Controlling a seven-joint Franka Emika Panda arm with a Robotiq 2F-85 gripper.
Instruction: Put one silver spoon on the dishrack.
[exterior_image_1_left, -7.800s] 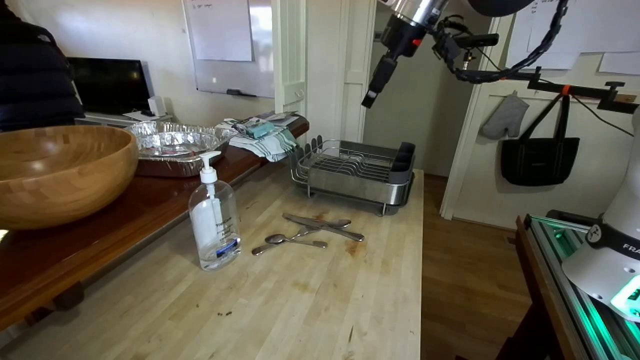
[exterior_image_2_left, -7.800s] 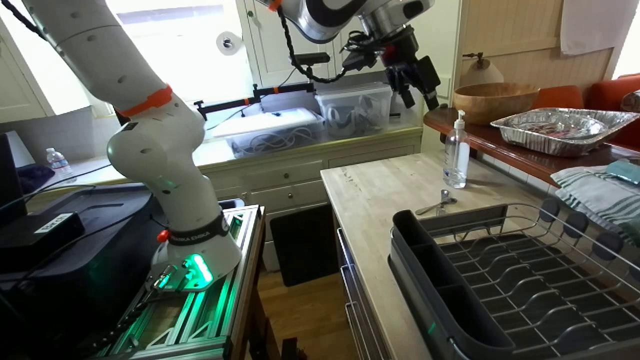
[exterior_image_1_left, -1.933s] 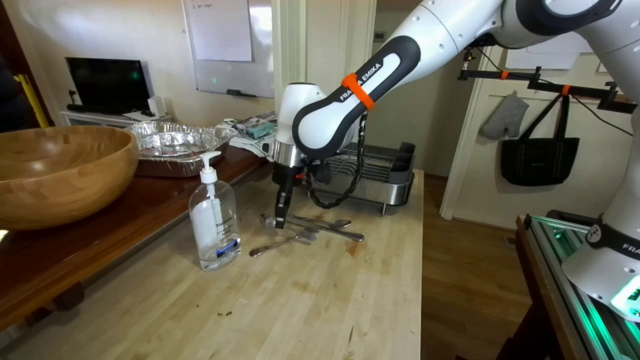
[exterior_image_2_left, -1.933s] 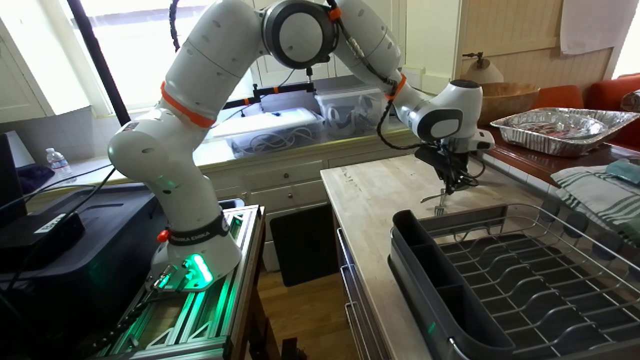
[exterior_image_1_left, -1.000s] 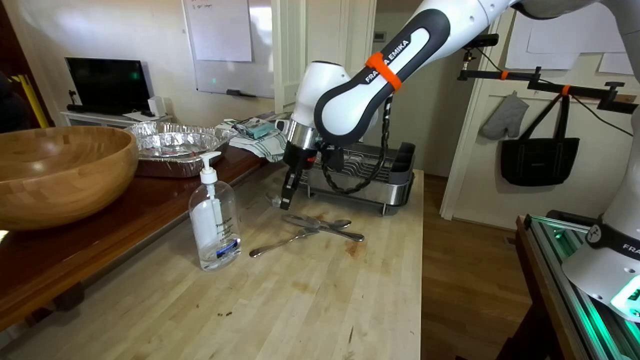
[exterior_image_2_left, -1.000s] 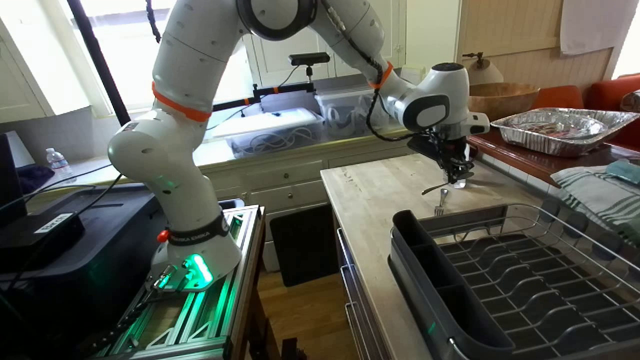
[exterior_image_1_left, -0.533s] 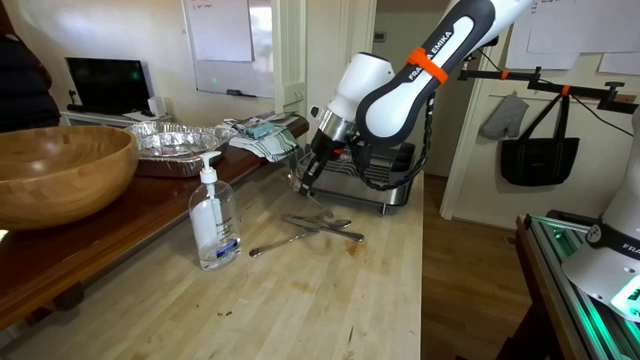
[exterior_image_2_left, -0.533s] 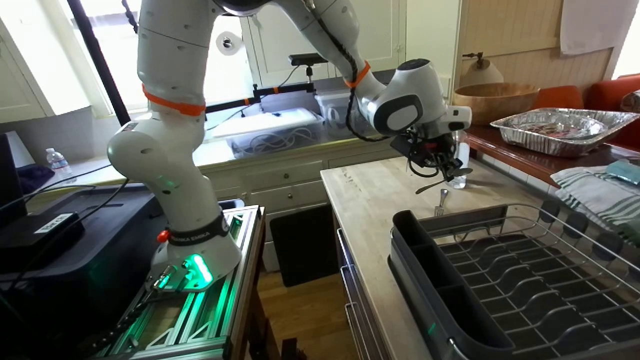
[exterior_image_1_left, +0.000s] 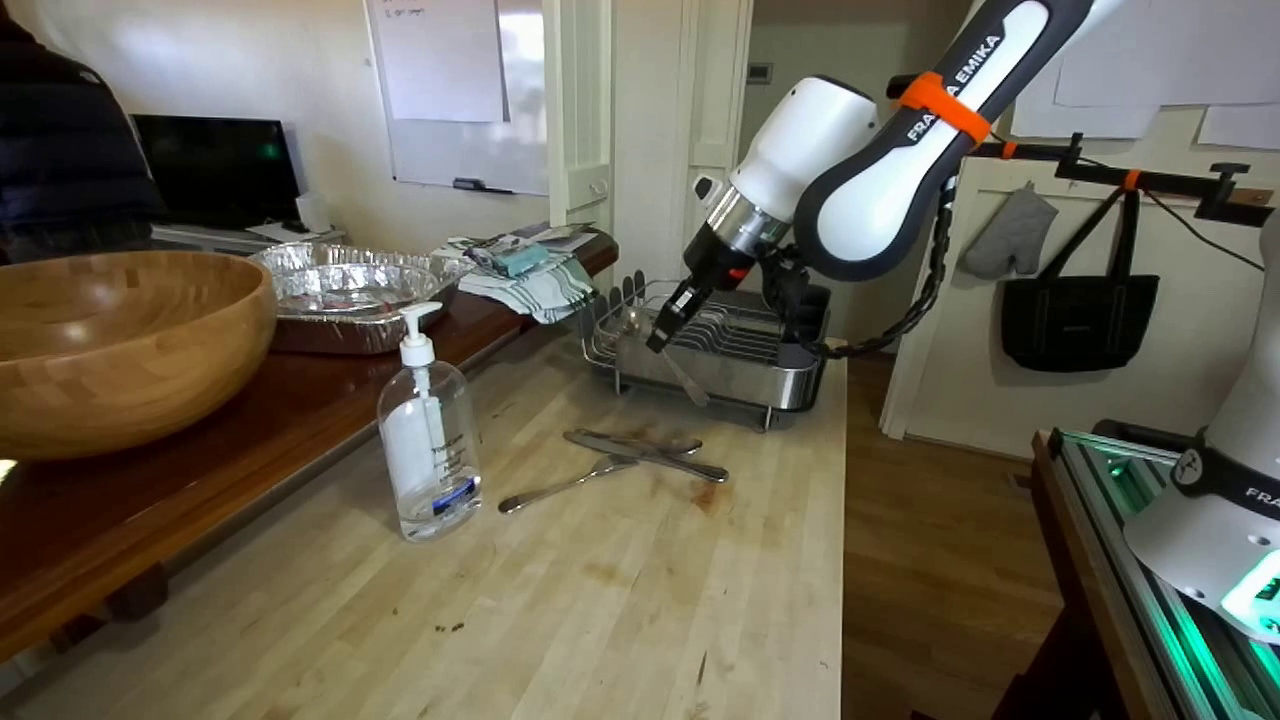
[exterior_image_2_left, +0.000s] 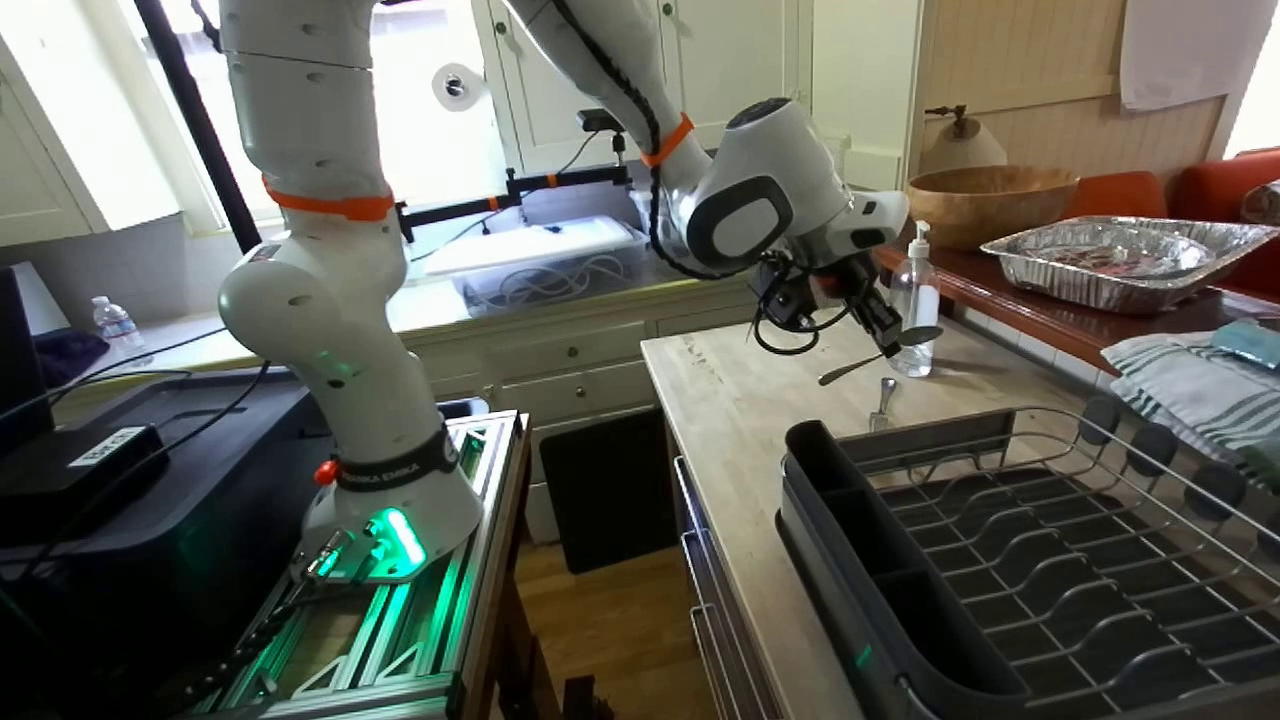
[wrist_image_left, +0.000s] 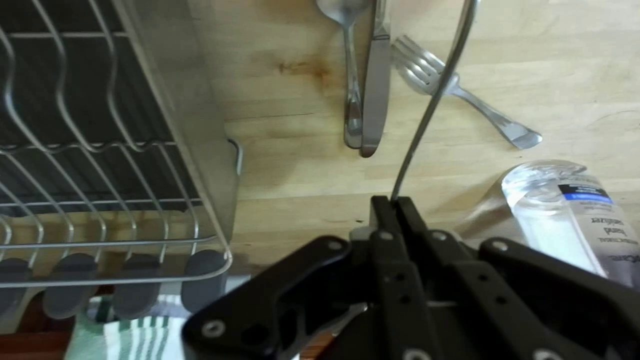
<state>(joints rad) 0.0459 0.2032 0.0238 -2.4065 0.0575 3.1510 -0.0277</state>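
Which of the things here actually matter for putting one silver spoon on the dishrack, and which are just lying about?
For the job:
tool
silver spoon in its grip
dishrack

Just lying about:
fork
table knife
second spoon
hand sanitizer pump bottle
wooden bowl
foil tray
striped towel

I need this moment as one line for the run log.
gripper shut on silver spoon | held above wooden countertop | not yet on dishrack | on countertop: fork, table knife, second spoon

Spoon (wrist_image_left: 423, 124) above table (exterior_image_1_left: 620, 600), near dishrack (exterior_image_1_left: 750, 379)
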